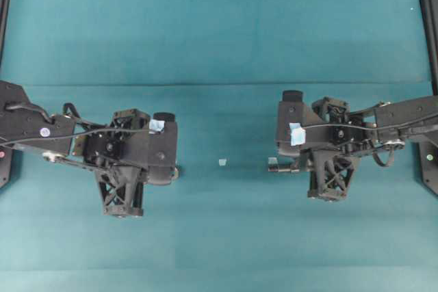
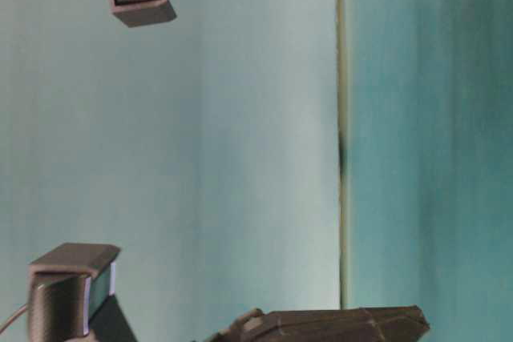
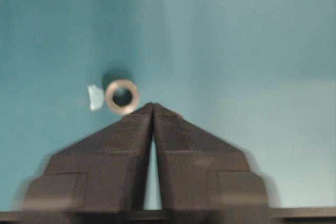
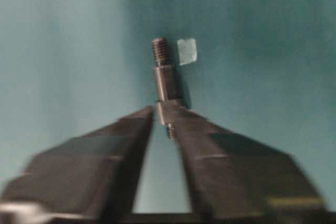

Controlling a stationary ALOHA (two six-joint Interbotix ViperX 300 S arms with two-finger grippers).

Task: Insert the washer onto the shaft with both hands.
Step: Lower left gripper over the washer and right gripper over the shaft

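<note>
Left gripper (image 3: pixel 153 107) is showing its two pointed fingers pressed almost tip to tip, a thin slit between them, grasping nothing. Sitting just beyond those tips, a touch to the left of them in the left wrist view, is the washer (image 3: pixel 122 96), lying flat on the teal mat (image 3: pixel 252 40) with its hole facing up and a pale tape scrap (image 3: pixel 95 97) just beside it.

Right gripper (image 4: pixel 164 113) is hanging over the shaft (image 4: pixel 163 85), jaws slightly parted. That shaft is lying on the mat with its long axis running straight away from the tips, threaded end farthest out, near end between the fingertips. Whether the pads are actually pinching it, I cannot tell.

Each part is lying nearest its own arm.
</note>
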